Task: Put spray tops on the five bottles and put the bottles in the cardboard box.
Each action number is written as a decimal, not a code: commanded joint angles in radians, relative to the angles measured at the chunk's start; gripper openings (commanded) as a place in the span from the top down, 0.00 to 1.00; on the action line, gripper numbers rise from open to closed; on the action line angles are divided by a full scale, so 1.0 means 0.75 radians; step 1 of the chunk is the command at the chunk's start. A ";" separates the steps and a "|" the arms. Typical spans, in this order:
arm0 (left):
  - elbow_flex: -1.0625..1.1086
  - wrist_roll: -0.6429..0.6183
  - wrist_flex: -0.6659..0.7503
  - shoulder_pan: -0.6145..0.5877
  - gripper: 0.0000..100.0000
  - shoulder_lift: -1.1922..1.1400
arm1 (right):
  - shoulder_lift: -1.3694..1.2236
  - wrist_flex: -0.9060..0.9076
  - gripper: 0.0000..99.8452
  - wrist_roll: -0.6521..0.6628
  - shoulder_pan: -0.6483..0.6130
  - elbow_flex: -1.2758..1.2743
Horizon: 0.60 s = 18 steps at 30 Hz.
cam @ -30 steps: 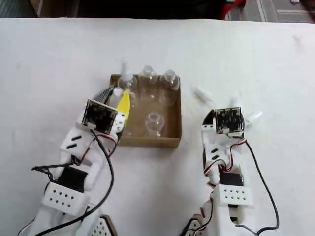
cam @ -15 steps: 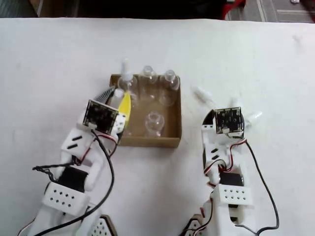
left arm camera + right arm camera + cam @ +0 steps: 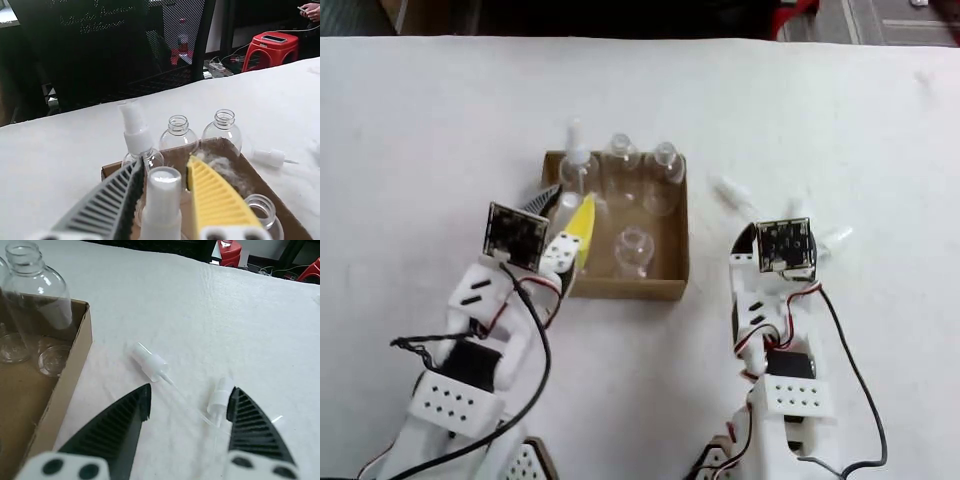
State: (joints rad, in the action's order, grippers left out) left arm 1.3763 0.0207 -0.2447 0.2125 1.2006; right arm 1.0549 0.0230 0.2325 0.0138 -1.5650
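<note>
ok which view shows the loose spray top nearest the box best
The right wrist view: the spray top lies near and whole on the table, tube included. The high view shows it small beside the cardboard box; the left wrist view shows what seems the same one farther off.

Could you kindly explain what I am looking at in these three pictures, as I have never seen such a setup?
These are two small robot arms at a white table. One picture looks down from above; the other two come from a camera on each arm's wrist, looking along its claw. A cardboard box holds three open bottles and, at the back, a topped bottle wearing its spray top. The left claw sits around a second topped bottle inside the box; whether it grips, I cannot tell. The right claw hangs open near three loose spray tops lying on the table.
</note>
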 commanded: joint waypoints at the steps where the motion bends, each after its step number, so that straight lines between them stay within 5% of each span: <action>1: -0.041 -0.014 0.029 -0.015 0.86 0.019 | 0.007 -0.032 0.77 0.012 -0.009 0.006; 5: -0.096 -0.016 -0.074 -0.050 0.86 0.193 | 0.007 -0.032 0.77 0.012 -0.009 0.006; 13: -0.354 -0.014 -0.673 -0.056 0.84 0.699 | 0.007 -0.032 0.77 0.012 -0.009 0.006; 18: -0.405 -0.025 -1.002 -0.316 0.79 0.852 | 0.013 -0.032 0.77 0.012 -0.009 0.006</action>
State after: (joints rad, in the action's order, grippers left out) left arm 1.1308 0.0192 -0.8355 0.1189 1.7914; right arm 1.0549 0.0230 0.2325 0.0138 -1.5650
